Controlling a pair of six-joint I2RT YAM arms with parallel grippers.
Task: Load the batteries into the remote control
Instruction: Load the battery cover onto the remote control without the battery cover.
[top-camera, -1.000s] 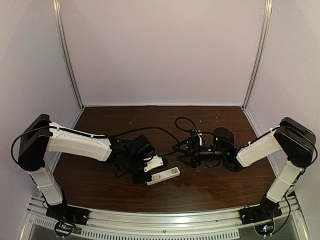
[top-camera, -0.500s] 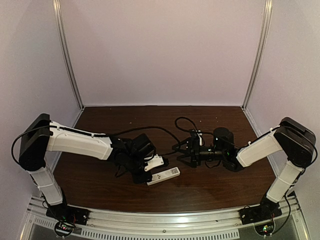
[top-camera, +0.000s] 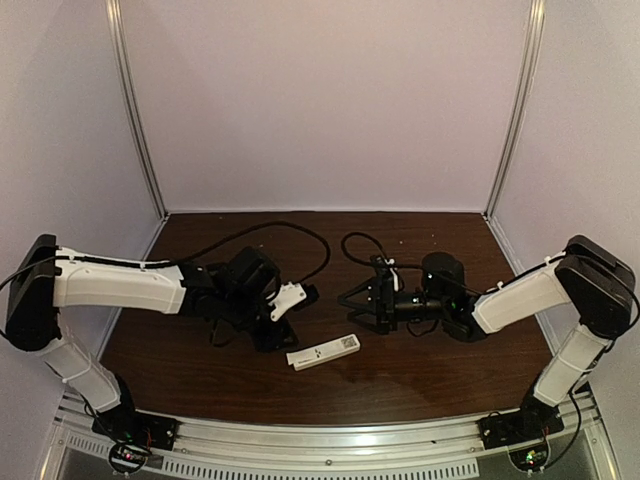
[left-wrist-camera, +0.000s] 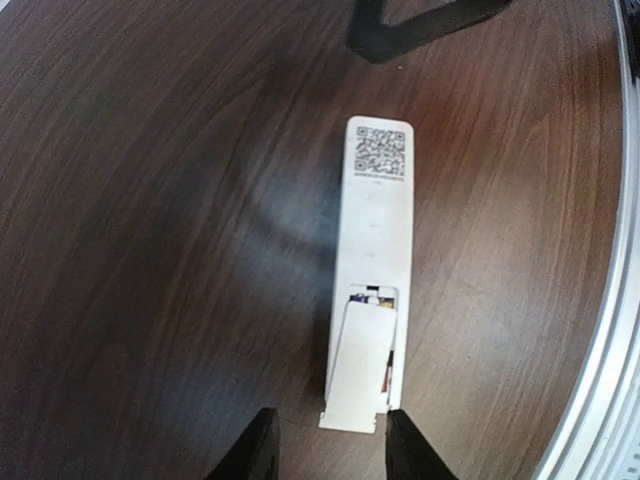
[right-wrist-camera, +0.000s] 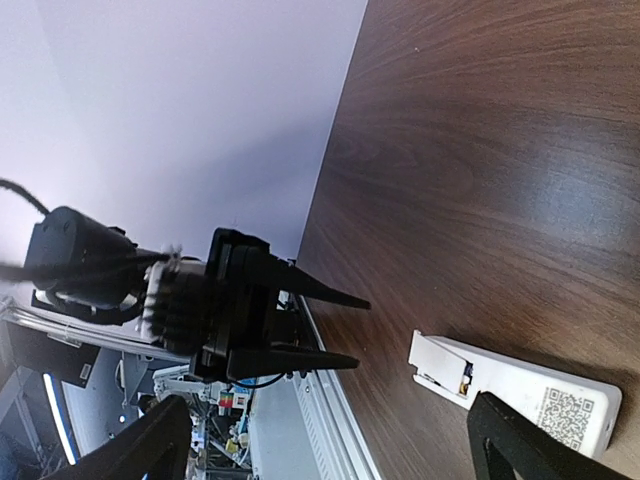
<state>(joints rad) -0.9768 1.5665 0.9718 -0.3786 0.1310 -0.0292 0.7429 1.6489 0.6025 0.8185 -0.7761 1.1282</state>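
The remote control (left-wrist-camera: 374, 235) lies face down on the table, with a QR label at its far end. A white cover (left-wrist-camera: 360, 365) sits askew over its battery bay. The batteries show only as slivers: bluish-purple (left-wrist-camera: 366, 294) at the bay's top, orange-red (left-wrist-camera: 386, 375) along its right side. My left gripper (left-wrist-camera: 331, 458) is open just behind the remote's near end, holding nothing. In the top view it (top-camera: 297, 315) hovers up-left of the remote (top-camera: 323, 353). My right gripper (top-camera: 352, 308) is open and empty above the remote's right end. The right wrist view shows the remote (right-wrist-camera: 520, 398) and the left gripper (right-wrist-camera: 345, 330).
The dark wooden table (top-camera: 420, 380) ends at a metal rail (top-camera: 330, 437) along the near edge, close to the remote. Black cables (top-camera: 300, 240) loop over the table behind both grippers. Pale walls enclose the table on three sides.
My left arm has drawn back up and left off the remote's left end, its jaws now closing. The remote stays on the table. The right gripper has shifted slightly left.
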